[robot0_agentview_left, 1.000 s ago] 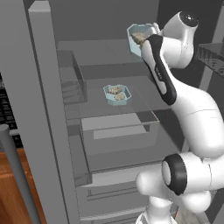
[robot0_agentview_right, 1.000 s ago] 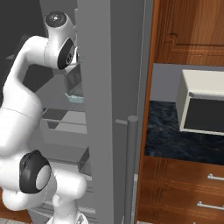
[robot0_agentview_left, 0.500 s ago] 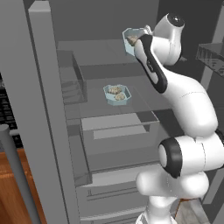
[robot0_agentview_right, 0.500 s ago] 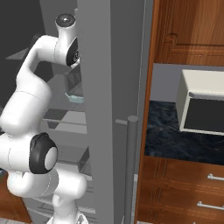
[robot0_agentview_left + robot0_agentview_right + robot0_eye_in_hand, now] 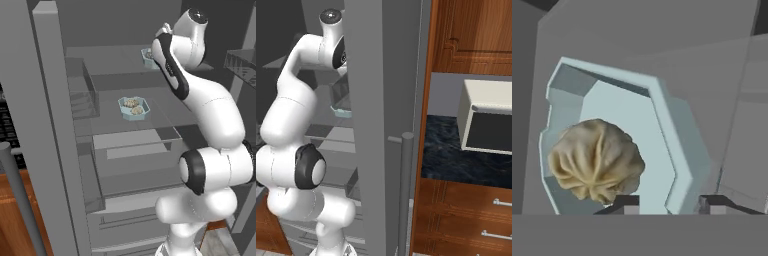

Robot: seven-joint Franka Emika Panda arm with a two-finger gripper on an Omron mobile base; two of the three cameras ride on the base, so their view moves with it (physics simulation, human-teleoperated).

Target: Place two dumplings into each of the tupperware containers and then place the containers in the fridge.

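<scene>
- In the left base view the white arm (image 5: 210, 115) rises from the lower right and reaches up into the open fridge (image 5: 125, 65), its hand at the upper centre of the frame.
- One tupperware container (image 5: 134, 108) sits on a grey inner shelf (image 5: 165, 117) near the middle of that view, with two dumplings (image 5: 132, 103) inside it (they lie close together, beige against the pale blue).
- A second tupperware container (image 5: 148, 55) shows on the higher shelf at the upper centre, mostly hidden behind the hand; only its left edge and a bit of beige content can be made out.
- In the hand view this second container (image 5: 677, 150) fills the left and centre of the frame, resting on the grey shelf, with one crinkled dumpling (image 5: 596, 167) in its lower left part.
- The gripper (image 5: 668, 202) is at the bottom of the hand view; its jaws stand apart, one tip on either side of the container's right rim, and neither tip visibly presses on it, so the rim looks released.
- In the right base view the fridge door (image 5: 386, 100) stands in the centre, hiding the hand; a sliver of pale-blue container (image 5: 341, 110) shows just left of it.
- At the right of that view a white microwave (image 5: 487, 120) sits on a dark speckled worktop (image 5: 456, 160).
</scene>
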